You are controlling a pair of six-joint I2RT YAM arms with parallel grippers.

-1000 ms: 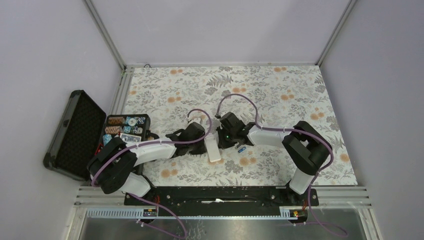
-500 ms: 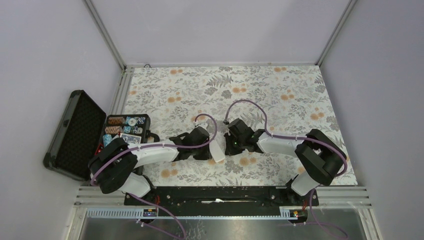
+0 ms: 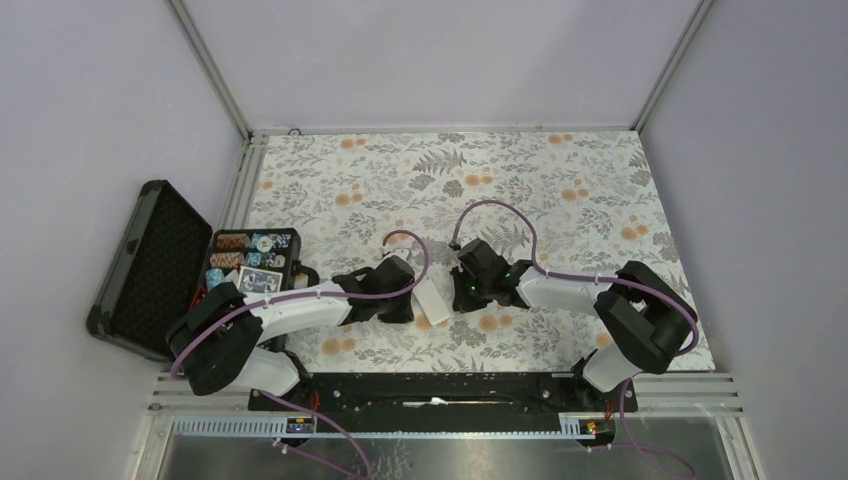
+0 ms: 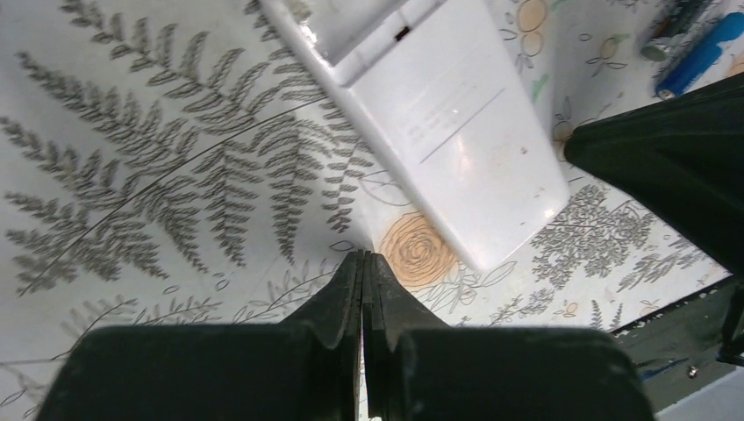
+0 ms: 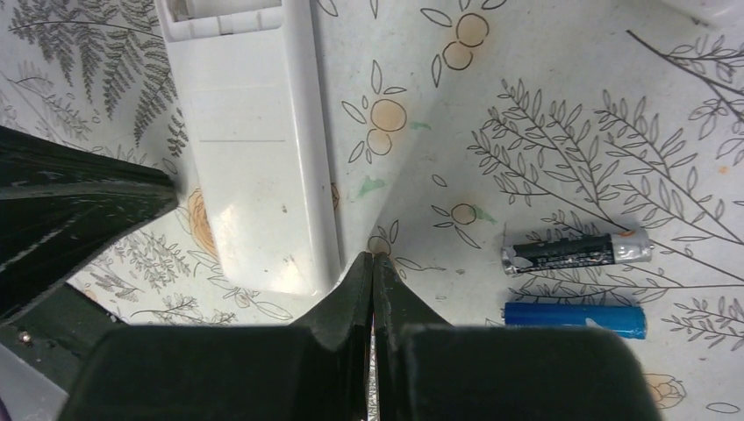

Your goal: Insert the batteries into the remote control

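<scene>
Tabletop floral-patterned. Black case at left edge, lid back, poker chips inside. Left tool: fingers pressed together, nothing held, tip just beside remote's near corner. Right tool: fingers likewise together, empty, tip beside remote's other near corner. Remote control flat on tabletop between tools, plain white back up. Batteries side by side on tabletop right of remote, apart from it; blue one nearer.

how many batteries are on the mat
2. A dark battery lies on the floral mat beside the remote control, and a blue battery lies parallel just below it in the right wrist view. The remote's bay is mostly out of frame, so more could hide there.
</scene>
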